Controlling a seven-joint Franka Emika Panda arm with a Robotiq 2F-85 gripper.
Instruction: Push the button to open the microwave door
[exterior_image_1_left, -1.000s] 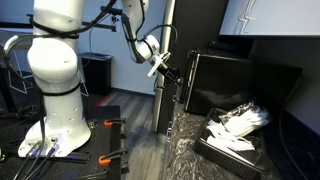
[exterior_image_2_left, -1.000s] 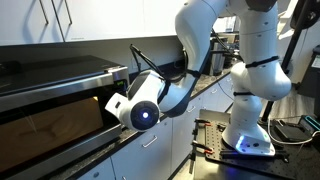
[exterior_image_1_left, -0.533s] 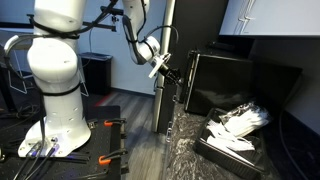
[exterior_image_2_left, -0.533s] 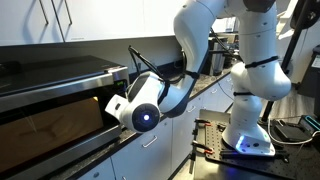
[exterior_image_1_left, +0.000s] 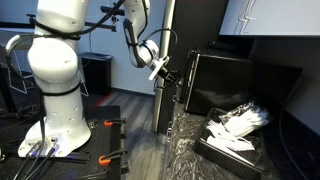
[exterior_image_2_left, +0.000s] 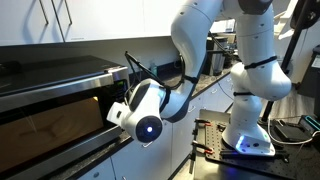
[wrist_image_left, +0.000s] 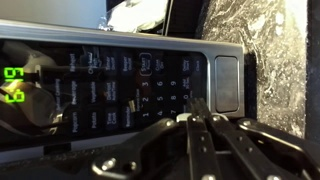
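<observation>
The tool (wrist_image_left: 194, 118) is nearest in the wrist view, its fingers pressed together on nothing, making one blunt tip. The tip points at the lower edge of the keypad (wrist_image_left: 140, 90), just beside the door button (wrist_image_left: 227, 83) and not on it. Whether it touches the panel I cannot tell.

The button is a pale rectangular key at the end of the control panel. It is likely stiff, sprung plastic with a smooth face a tip could skid off. There is nothing to grip, so press its middle, squarely. The green display (wrist_image_left: 12, 86) glows at the far end.

The microwave (exterior_image_1_left: 240, 85) stands at the table (exterior_image_1_left: 185, 140) edge facing the arm. It probably weighs enough not to slide back, and the door would spring toward the arm.
</observation>
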